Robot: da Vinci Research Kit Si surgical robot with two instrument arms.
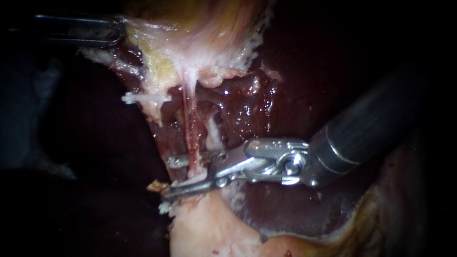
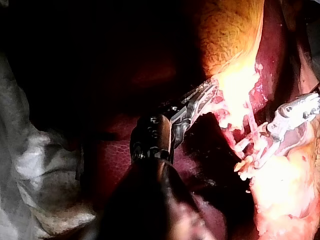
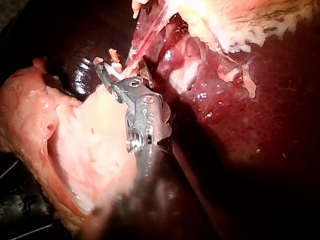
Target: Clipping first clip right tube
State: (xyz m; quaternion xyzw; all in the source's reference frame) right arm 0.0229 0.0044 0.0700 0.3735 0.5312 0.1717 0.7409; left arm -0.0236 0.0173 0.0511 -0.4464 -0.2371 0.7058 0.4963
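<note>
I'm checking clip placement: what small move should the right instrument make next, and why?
Probably close the jaws. The right instrument holds its jaws open astride the tube, with the tips past the tube's far side, so the tube seems to lie fully in the gap. Squeezing now should clamp right across it.

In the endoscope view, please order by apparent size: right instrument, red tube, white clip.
Largest: right instrument, though its nearness to the camera enlarges it.
Then: red tube.
Smallest: white clip.

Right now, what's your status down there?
Left end effector shut on pale tissue. Right end effector open, straddling red tube. White clip apart, nothing blocking.
</note>
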